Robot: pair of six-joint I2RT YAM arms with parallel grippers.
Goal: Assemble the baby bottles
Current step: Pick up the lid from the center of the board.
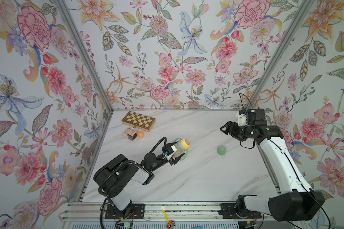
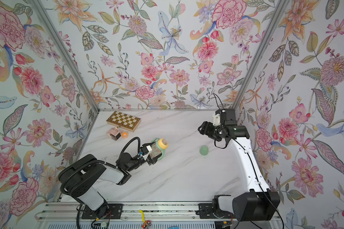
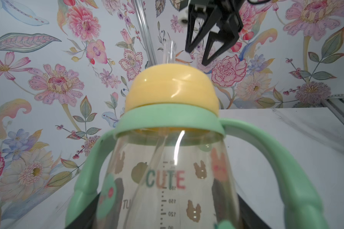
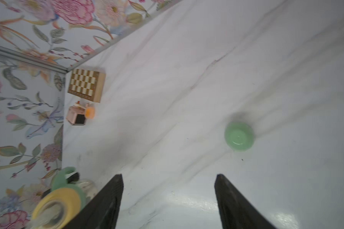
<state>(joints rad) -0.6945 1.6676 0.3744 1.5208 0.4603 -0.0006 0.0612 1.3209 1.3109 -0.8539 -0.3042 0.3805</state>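
Observation:
My left gripper (image 1: 174,156) is shut on the clear body of the baby bottle (image 1: 178,152), holding it tilted above the table's middle. In the left wrist view the bottle (image 3: 167,178) carries the pale green handle ring (image 3: 167,121) and the yellow collar (image 3: 172,87) with its clear nipple (image 3: 169,51). The pale green dome cap (image 1: 221,150) sits alone on the table to the bottle's right, seen also in the right wrist view (image 4: 239,136). My right gripper (image 1: 223,127) hangs open and empty above the table, beyond the cap; its fingertips (image 4: 118,178) stand wide apart.
A wooden chessboard (image 1: 138,120) lies at the back left. In front of it stand a pink-and-brown cube-shaped bottle (image 1: 130,133) and a small orange cap (image 1: 140,135). Floral walls close the table on three sides.

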